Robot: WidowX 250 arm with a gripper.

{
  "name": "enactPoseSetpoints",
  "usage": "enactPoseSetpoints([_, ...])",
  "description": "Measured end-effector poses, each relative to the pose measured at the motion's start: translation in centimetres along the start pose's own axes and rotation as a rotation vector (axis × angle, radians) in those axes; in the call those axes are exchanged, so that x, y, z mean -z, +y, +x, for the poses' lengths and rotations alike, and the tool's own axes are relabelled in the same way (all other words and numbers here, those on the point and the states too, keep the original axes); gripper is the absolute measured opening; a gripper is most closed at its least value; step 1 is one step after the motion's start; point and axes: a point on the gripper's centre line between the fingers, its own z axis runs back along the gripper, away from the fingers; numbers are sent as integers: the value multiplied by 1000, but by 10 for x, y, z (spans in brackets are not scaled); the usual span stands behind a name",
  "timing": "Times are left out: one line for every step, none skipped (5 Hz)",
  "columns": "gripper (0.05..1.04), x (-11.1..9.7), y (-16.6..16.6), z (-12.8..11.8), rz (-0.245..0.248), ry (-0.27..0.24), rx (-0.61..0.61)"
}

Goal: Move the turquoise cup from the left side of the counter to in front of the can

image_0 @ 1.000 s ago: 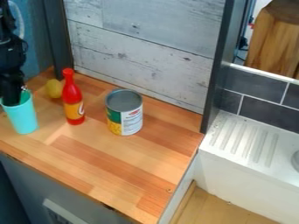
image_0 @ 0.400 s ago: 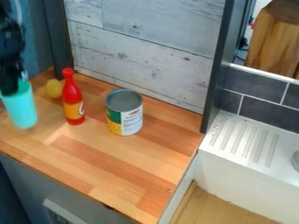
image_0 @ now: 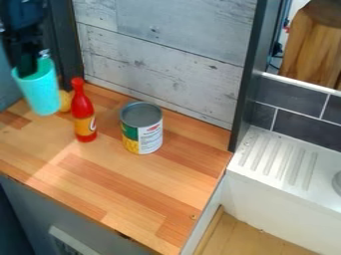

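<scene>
Upper left of frame: black two-finger gripper (image_0: 29,70) pinching tapered turquoise cup (image_0: 40,93) at rim, cup tilted. Red bottle with orange label (image_0: 83,110) upright nearby; grey-topped cylindrical metal can (image_0: 142,130) left of centre.

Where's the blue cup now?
In the camera view, the blue cup is at the upper left, held by the robot's hand, left of the red bottle and partly hiding something yellow.

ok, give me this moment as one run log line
gripper: holding turquoise cup, upper left | red bottle: upright | can: upright, right of bottle in view | yellow object: partly behind cup
</scene>
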Motion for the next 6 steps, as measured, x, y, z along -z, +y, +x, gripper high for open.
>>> enactPoseSetpoints([87,2,-28,7,-47,8,45])
enactPoseSetpoints([87,-3,-63,4,-55,33,120])
enactPoseSetpoints([87,11,-101,4,-24,60,191])
enactPoseSetpoints([87,27,-126,-3,0,90,293])
enactPoseSetpoints([87,37,-140,-10,-9,100,370])
enactPoseSetpoints([87,47,-156,-9,-24,77,456])
